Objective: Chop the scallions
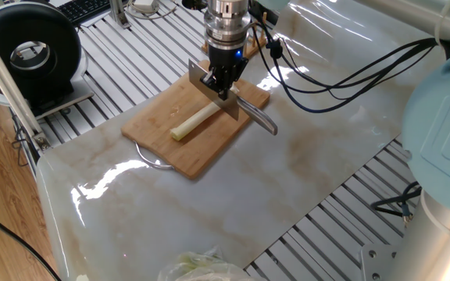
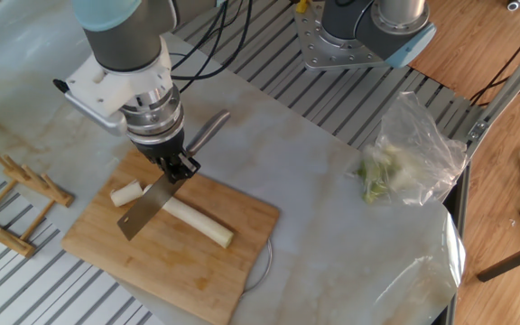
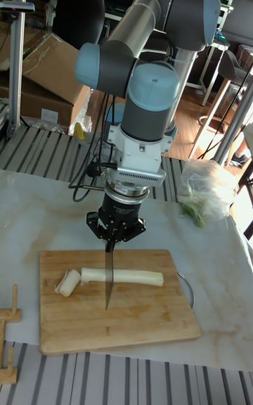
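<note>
**Knife held over the stalk, one chunk already cut**

The gripper (image 2: pixel 178 169) is clamped on a knife (image 2: pixel 149 205), its fingers closed around the knife where the broad blade meets the metal handle. The handle sticks out past the far edge of the cutting board (image 2: pixel 171 248) and over the marble tabletop (image 2: pixel 323 208). In the tall fixed view the blade (image 3: pixel 109 275) hangs edge-down and crosses the long scallion stalk (image 3: pixel 130 277) near its left end; whether the edge touches the stalk or the board cannot be told.

The long scallion stalk (image 2: pixel 197 222) lies flat near the middle of the board, running diagonally, its cut end sticking out left of the blade. A short scallion chunk (image 2: pixel 125 193) lies apart from it, also left of the blade, close to the board's edge. Bare wood is free toward the board's near edge, below the stalk.

A metal ring (image 2: pixel 267 262) juts from the board's right edge. A wooden rack (image 2: pixel 14 194) stands left of the board, partly on the marble. A clear plastic bag of leafy greens (image 2: pixel 406 153) lies well apart to the right, near the table's edge. The marble between board and bag is open.
</note>
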Action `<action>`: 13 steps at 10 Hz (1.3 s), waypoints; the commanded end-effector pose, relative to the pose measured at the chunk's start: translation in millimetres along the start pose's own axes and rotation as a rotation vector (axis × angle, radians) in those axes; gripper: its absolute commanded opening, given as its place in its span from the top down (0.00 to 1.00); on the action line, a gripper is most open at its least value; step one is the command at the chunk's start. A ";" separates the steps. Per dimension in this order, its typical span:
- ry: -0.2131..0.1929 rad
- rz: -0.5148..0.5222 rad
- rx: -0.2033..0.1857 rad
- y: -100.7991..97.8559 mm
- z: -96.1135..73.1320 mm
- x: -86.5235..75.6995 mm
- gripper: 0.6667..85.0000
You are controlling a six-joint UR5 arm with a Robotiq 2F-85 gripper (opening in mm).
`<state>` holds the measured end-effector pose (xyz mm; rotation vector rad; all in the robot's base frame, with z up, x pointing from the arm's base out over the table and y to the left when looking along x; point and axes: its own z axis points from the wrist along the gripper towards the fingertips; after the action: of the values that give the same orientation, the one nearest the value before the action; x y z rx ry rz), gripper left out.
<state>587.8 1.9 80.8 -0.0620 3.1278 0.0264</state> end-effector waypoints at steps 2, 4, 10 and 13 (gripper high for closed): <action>0.003 0.005 0.007 1.7 1.0 0.9 0.99; 0.005 0.005 0.013 0.5 1.3 1.7 0.99; -0.004 0.000 0.023 4.5 2.9 -1.6 0.99; -0.005 -0.006 0.023 3.7 2.4 -1.9 0.99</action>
<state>588.4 3.8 77.3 -0.0739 3.1258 -0.0254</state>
